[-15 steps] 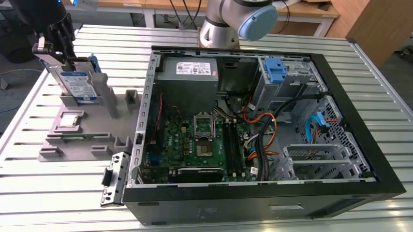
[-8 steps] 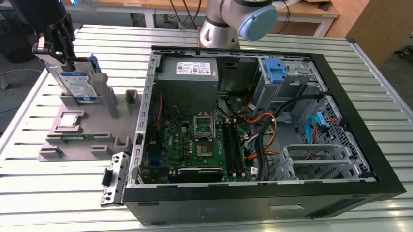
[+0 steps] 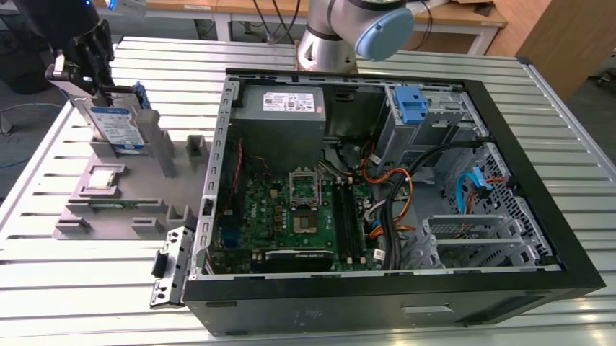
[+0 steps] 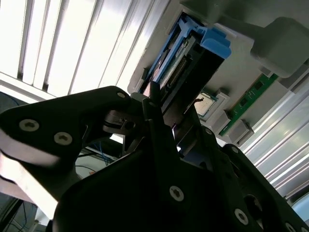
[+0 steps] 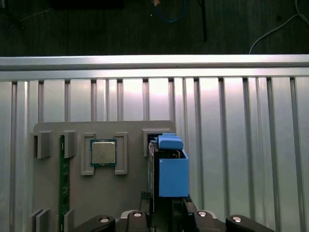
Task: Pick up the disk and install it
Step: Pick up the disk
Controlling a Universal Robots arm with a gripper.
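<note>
Slatted aluminium forms the counter [image 3: 86, 295], which carries a grey fixture block [image 3: 144, 191] at the exterior view's left and an open computer case [image 3: 385, 306] beside it.

The black pincer [image 3: 94, 90] hangs over the far end of the block with its fingers closed on the upper end of the disk [image 3: 117, 128]. The disk stands on edge, slightly tilted, with its white and blue label facing the camera and its blue carrier along the sides. Whether its lower end is seated in the block's slot, I cannot tell.

In the first wrist view the disk [image 5: 173, 174] is edge-on between the fingers. Just beside it, a processor chip [image 5: 103, 152] lies in a square recess, and a green memory stick [image 5: 62, 181] sits in a slot further along.

Inside the case are a green motherboard [image 3: 288, 216], a grey power-supply box [image 3: 284, 104] and a blue latch piece [image 3: 411, 104]. The arm's base [image 3: 327, 50] stands behind the case.
</note>
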